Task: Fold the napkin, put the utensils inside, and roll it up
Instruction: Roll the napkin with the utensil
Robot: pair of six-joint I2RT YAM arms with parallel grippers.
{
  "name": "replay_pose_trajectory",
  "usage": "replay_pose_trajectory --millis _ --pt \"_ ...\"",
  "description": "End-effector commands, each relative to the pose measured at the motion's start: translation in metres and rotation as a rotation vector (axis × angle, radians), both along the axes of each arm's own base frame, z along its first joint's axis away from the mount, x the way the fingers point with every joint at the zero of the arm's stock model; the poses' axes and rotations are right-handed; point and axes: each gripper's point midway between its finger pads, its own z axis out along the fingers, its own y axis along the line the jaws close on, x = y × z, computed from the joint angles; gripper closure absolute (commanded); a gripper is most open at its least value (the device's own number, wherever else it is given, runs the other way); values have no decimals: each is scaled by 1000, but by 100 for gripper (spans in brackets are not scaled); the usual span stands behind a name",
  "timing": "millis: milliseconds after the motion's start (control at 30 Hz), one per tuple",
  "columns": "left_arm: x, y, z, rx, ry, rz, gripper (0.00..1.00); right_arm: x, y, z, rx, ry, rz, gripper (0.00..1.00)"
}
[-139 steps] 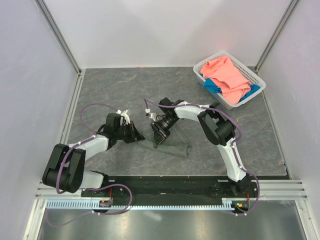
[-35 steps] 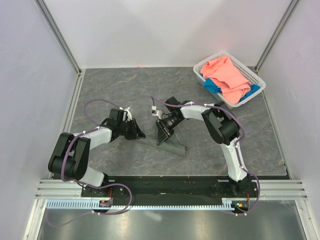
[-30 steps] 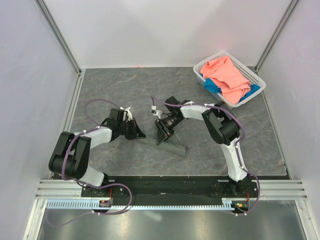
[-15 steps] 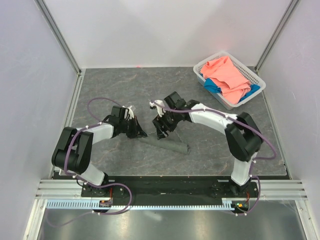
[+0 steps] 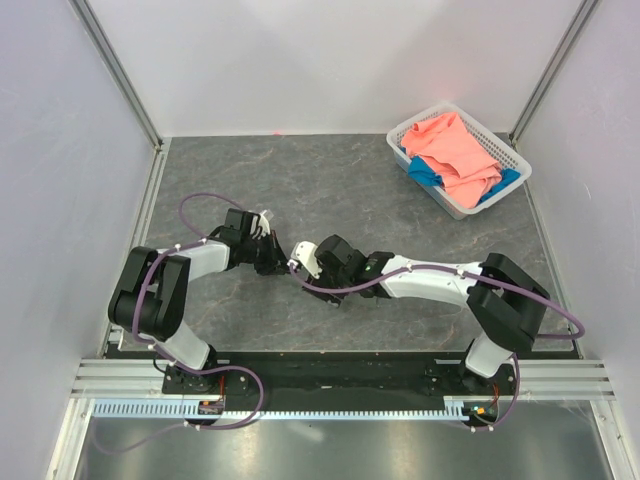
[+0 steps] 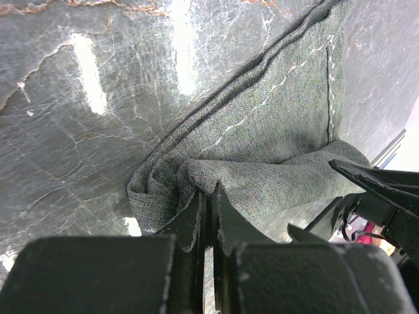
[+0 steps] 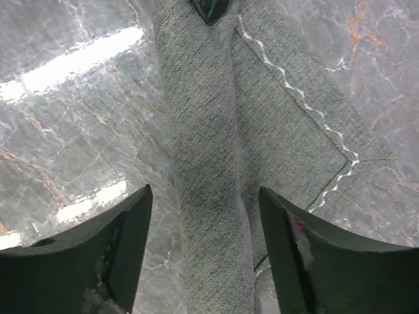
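Note:
The napkin (image 7: 209,131) is a dark grey roll with a loose stitched flap (image 7: 294,131) beside it. My right gripper (image 7: 203,193) is open and straddles the roll, one finger on each side, touching nothing. My left gripper (image 6: 206,193) is shut on the bunched end of the napkin (image 6: 262,131). The right gripper's black fingers (image 6: 376,186) show just beyond it. Seen from above, the left gripper (image 5: 278,262) and right gripper (image 5: 305,272) nearly meet, and the right forearm hides most of the roll. The utensils are out of sight.
A white basket (image 5: 512,152) stands at the back right with a salmon-pink cloth (image 5: 455,150) and a blue cloth (image 5: 425,172) in it. The right arm lies low across the table's middle. Walls close in left and right.
The right arm has turned its wrist at the roll, and its jaws have opened. The left gripper stays pinched on the napkin's end.

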Motion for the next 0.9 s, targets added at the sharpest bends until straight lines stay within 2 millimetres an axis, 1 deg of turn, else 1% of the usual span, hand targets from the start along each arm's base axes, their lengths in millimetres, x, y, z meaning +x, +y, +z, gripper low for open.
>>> replay_pose_trajectory --millis 0,67,133,267,400,567,633,667,700,733,767,800,833,867 --pt "-10 8 -17 61 65 4 98 12 15 16 49 -103 11 28" --pt "-10 8 -18 61 66 4 98 9 16 10 42 -91 24 32" --pt "-10 8 -18 62 67 5 98 8 17 8 39 -90 30 33" --pt "-10 8 -18 61 68 2 98 7 19 2 28 -80 47 35" --pt "-9 7 -18 60 66 0 98 11 17 -9 -9 -82 38 36" --pt "-10 7 -18 57 69 -3 98 15 18 -14 -23 -83 30 36" --pt "-10 6 -17 54 68 -6 98 14 19 -20 -30 -64 35 37" --pt "-9 6 -17 54 62 -10 98 16 17 -22 -32 -53 30 38" --pt "-10 6 -16 50 63 -12 98 15 19 -25 -26 -28 36 39" --pt "-8 5 -15 49 55 -13 98 13 19 -27 -27 -8 38 44" --pt "-8 5 -13 43 47 -16 98 15 17 -28 -21 17 32 46" --pt "-8 4 -12 40 40 -17 97 14 16 -30 -19 51 36 48" --pt "-5 4 -9 36 26 -17 94 6 20 -32 6 111 60 52" --pt "-3 3 -3 32 7 -15 84 7 18 -35 15 154 57 54"
